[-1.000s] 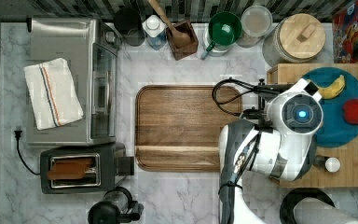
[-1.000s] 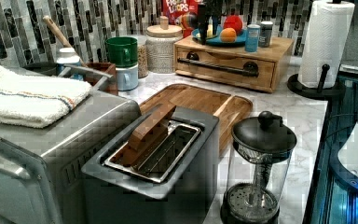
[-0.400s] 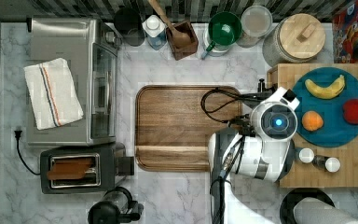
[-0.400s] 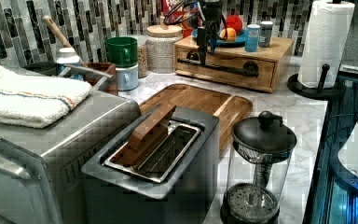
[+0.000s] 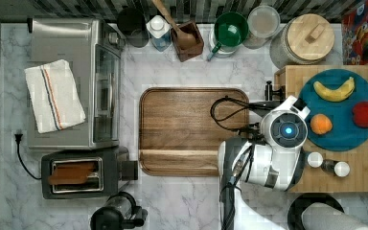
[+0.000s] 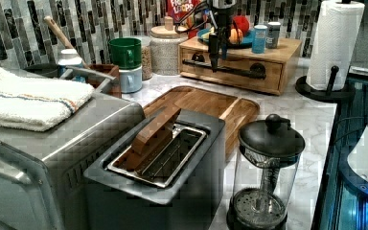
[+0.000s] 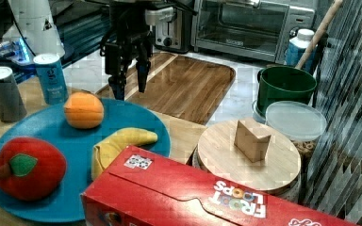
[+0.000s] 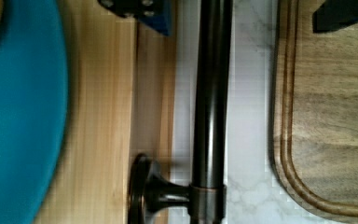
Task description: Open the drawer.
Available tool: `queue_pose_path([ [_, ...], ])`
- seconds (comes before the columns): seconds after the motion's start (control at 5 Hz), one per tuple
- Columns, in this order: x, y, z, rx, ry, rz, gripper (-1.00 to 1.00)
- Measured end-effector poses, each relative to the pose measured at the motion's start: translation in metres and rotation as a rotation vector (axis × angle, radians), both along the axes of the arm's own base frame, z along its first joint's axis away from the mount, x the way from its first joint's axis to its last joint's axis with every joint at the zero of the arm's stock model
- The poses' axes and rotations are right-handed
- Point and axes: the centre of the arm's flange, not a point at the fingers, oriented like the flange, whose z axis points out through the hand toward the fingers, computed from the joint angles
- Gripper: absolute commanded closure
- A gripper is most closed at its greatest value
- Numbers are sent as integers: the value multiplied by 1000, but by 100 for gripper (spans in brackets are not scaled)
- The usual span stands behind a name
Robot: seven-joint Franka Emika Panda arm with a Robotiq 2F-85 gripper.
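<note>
The drawer (image 6: 239,82) is a light wooden box at the top view's right, with its top (image 5: 359,167) carrying a blue plate. Its long black handle (image 6: 242,71) runs across the front. One handle post (image 5: 270,90) shows beside the arm's wrist (image 5: 285,130). My gripper (image 6: 214,55) hangs fingers-down at the handle, open. In the wrist view the bar (image 8: 212,93) passes between the two fingertips (image 8: 142,11), one on the drawer side and one on the tray side. The right view shows the gripper (image 7: 129,82) with its fingers spread.
A darker wooden tray (image 5: 187,129) lies just in front of the drawer. The blue plate (image 5: 345,139) holds a banana, an orange and an apple, with shakers (image 5: 328,165) beside it. A paper towel roll (image 6: 333,43), jars, a toaster (image 5: 76,177) and a toaster oven (image 5: 72,81) ring the counter.
The arm moved from above the plate toward the top view's left, over the drawer's front. In the left view the gripper came down to the handle.
</note>
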Motion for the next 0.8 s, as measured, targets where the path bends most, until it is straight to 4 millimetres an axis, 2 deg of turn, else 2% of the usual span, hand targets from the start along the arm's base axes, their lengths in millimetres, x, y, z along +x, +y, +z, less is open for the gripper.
queue_pose_path([
  [0.2,1,0,-9,0,11,1,-100],
  [0.6,4,8,-49,12,57,11,-100],
  [0.8,5,8,-58,12,74,-5,-100],
])
